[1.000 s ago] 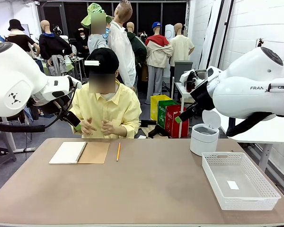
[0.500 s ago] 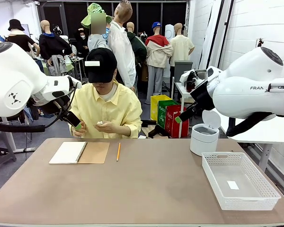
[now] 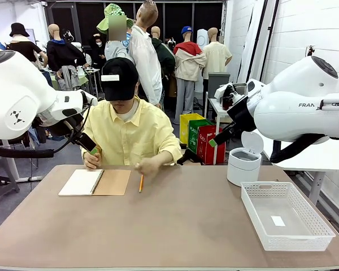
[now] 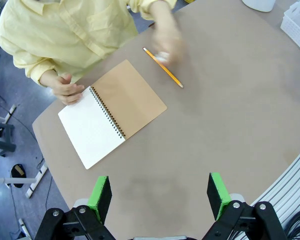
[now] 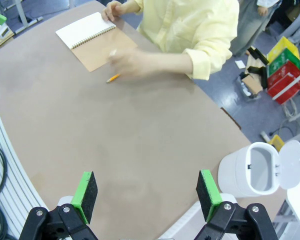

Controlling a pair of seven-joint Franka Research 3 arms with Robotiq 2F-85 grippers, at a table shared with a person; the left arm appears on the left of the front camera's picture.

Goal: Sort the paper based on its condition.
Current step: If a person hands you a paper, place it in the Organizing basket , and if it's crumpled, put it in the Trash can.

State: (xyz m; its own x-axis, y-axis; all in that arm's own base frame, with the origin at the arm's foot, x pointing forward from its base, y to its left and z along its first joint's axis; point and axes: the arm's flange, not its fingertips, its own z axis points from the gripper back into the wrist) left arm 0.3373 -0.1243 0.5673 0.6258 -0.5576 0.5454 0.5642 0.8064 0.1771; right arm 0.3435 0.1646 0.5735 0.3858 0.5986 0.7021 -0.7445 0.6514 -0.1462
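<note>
A small crumpled piece of white paper is in the person's hand; the large white page belongs to the open spiral notebook (image 3: 94, 182) (image 4: 112, 112) (image 5: 96, 40) with a brown cover, at the table's far left. A yellow pencil (image 3: 140, 181) (image 4: 163, 67) lies just right of it. The person rests one hand (image 3: 91, 161) at the notebook's far corner, and the other hand (image 3: 147, 165), blurred, is at the pencil's far end. My left gripper (image 3: 89, 145) (image 4: 160, 192) hangs open high above the table's left side. My right gripper (image 3: 217, 140) (image 5: 147, 195) is open too, high on the right, nothing between its fingers.
A white mesh basket (image 3: 296, 243) stands at the near right with a tiny white tag (image 3: 278, 221) on its floor. Behind it is a white round bin (image 3: 243, 166) (image 5: 252, 170) with its lid up. The brown table's middle and front lie bare.
The person's hands came down from chest height to the table, one to the notebook's corner, the other to the pencil. Neither arm has moved.
</note>
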